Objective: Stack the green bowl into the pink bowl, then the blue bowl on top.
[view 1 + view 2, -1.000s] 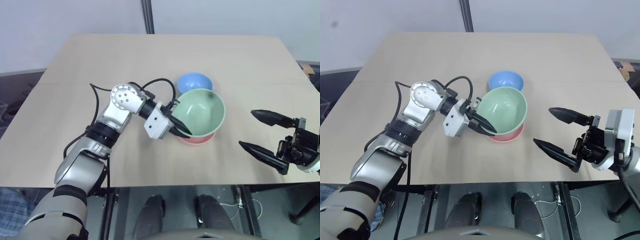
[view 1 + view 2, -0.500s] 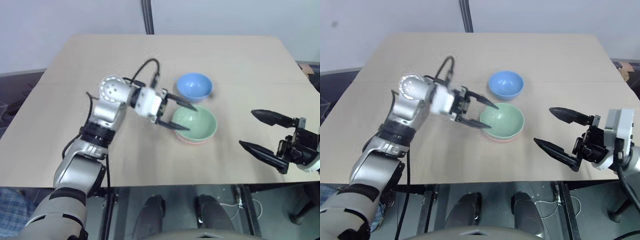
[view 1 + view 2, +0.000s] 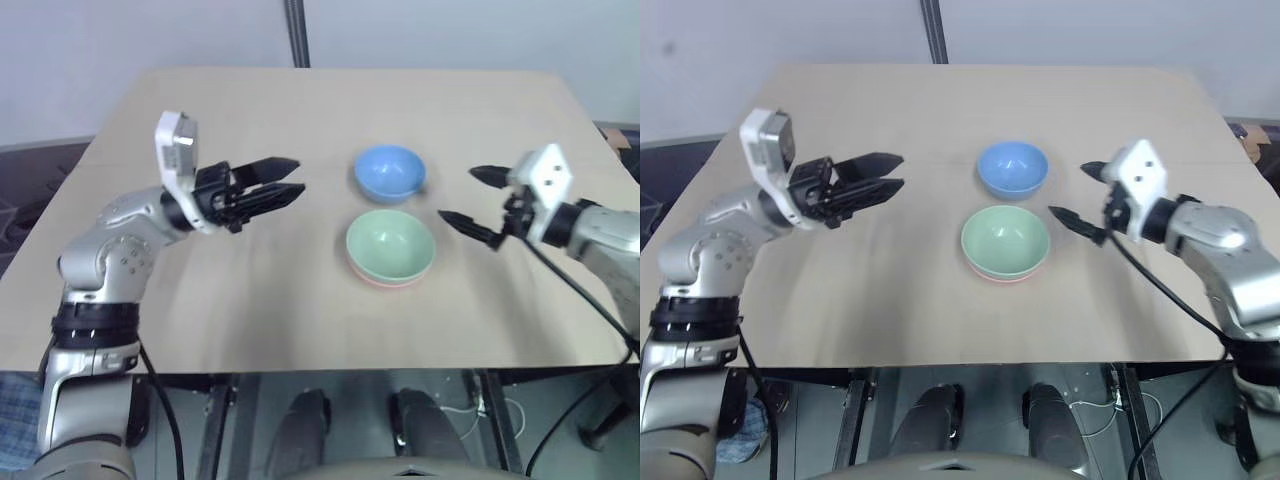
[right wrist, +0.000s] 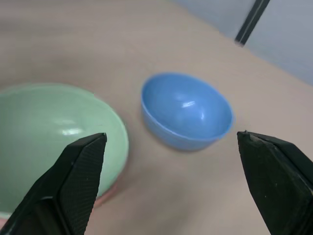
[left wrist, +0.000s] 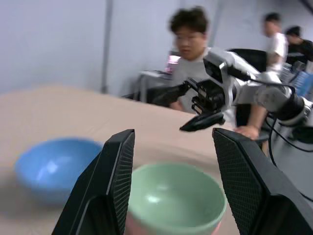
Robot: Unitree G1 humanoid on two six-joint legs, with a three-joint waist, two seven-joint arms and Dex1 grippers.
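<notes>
The green bowl [image 3: 390, 247] sits nested upright in the pink bowl [image 3: 382, 284], of which just a thin rim shows beneath it. The blue bowl [image 3: 390, 172] stands on the table right behind them, a small gap apart. My left gripper [image 3: 299, 176] hovers open and empty to the left of the bowls, pointing toward them. My right gripper [image 3: 456, 194] is open and empty just right of the blue bowl, its fingers spread toward the gap between the bowls. In the right wrist view the blue bowl [image 4: 188, 110] lies between the fingers [image 4: 73, 166].
The bowls stand near the middle of a light wooden table [image 3: 250, 300]. A dark pole [image 3: 296, 30] rises behind its far edge. In the left wrist view people [image 5: 190, 34] are beyond the table's right side.
The left gripper opened and let go of the green bowl, which settled into the pink bowl; it then drew back left and rose. The right gripper moved in toward the blue bowl.
</notes>
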